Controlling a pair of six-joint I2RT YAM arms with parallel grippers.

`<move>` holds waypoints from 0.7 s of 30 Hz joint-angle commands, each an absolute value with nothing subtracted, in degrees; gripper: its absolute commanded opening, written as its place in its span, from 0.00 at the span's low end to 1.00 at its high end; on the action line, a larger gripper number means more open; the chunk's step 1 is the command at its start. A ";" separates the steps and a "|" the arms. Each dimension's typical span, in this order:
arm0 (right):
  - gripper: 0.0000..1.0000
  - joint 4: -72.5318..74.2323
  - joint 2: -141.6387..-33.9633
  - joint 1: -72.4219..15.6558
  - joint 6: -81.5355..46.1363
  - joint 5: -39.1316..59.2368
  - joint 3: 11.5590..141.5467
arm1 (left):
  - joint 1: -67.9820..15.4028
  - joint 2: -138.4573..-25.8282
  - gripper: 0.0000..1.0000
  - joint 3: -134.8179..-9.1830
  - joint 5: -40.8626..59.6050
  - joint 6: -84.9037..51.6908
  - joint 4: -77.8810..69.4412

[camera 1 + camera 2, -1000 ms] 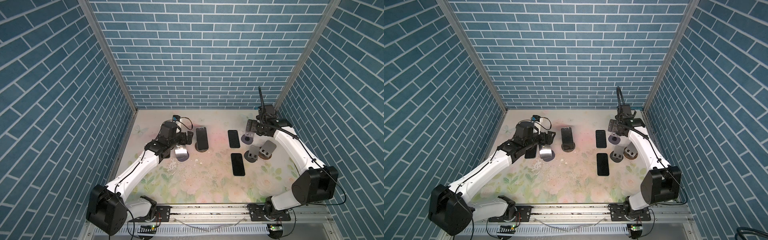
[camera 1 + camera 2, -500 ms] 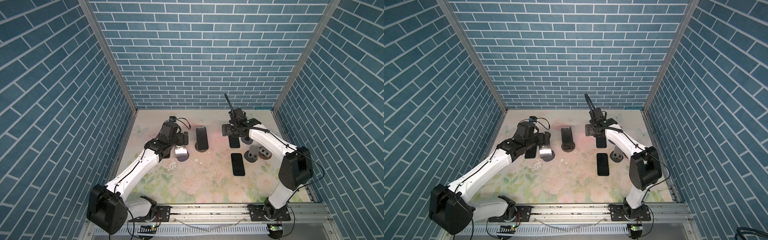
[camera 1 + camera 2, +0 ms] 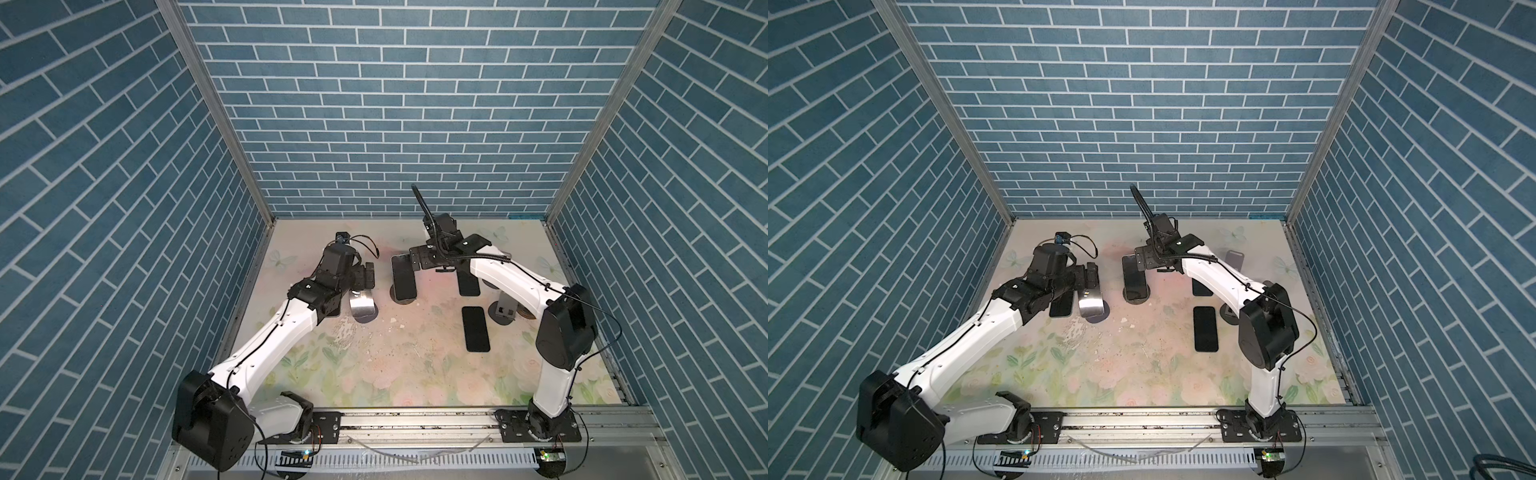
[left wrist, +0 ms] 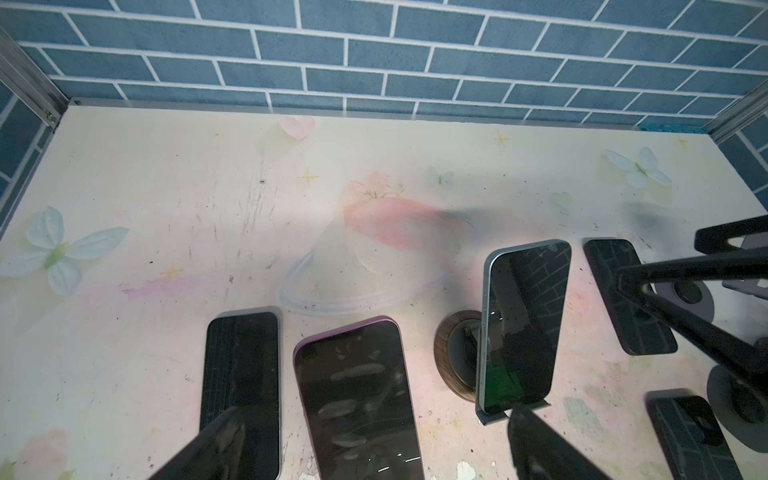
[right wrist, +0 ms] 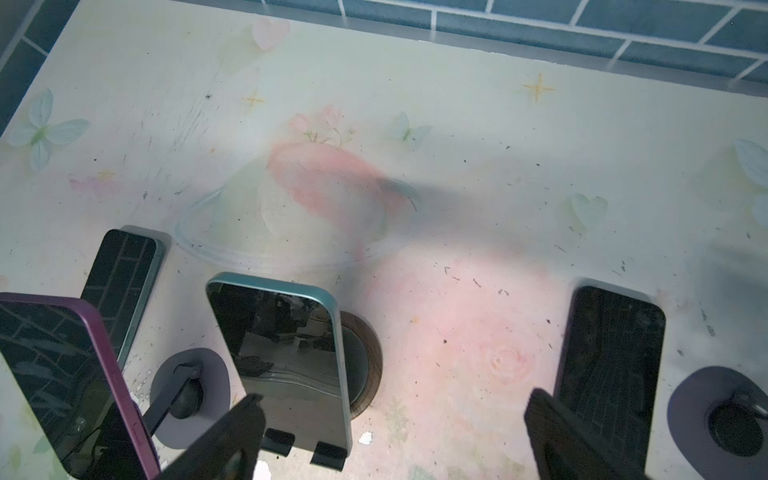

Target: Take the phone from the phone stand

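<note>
In both top views the task is not yet done. The teal phone [image 3: 403,276] leans on its wood-based stand [image 3: 404,300] near the middle of the desk [image 3: 374,365]. The right gripper [image 3: 417,259] reaches across the middle and hangs over the phone's upper end, spread wide and empty. The left gripper [image 3: 366,276], likewise spread with nothing in it, hovers above the purple phone [image 3: 360,305], which rests on a second stand. On the right 2 phones lie flat, the front flat phone [image 3: 476,328] and the rear flat phone [image 3: 468,282]. An empty stand [image 3: 505,309] is beside them, and the arm partly hides others.

In the left wrist view the purple phone [image 4: 353,395] sits between the left gripper's [image 4: 376,411] fingers but is not pinched. A left flat phone [image 4: 241,374] lies just beside it. The teal phone [image 4: 523,324] stands on the lip of its holder.

In the right wrist view the teal phone [image 5: 286,345] sits off-centre, close to 1 of the right gripper's [image 5: 395,432] fingers [image 5: 232,436]; they look apart, though blur makes that uncertain. The grey stand [image 5: 187,386] carries the purple phone [image 5: 62,374].

So 2 stands are occupied. The gripper has yet to centre on the phone, close on its edges, lift it clear of the lip and lay it down.
</note>
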State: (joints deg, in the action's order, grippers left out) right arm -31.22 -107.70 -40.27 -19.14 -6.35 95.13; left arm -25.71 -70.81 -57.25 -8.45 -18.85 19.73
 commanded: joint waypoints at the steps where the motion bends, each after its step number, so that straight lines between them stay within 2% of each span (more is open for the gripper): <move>1: 0.99 -32.13 -109.86 -41.34 -16.82 -5.50 99.18 | -25.92 -69.09 1.00 -56.32 -10.72 -18.11 20.35; 21: 0.99 -35.55 -119.05 -45.69 -18.01 -5.64 108.99 | -25.75 -61.61 1.00 -49.10 -9.91 -14.37 11.44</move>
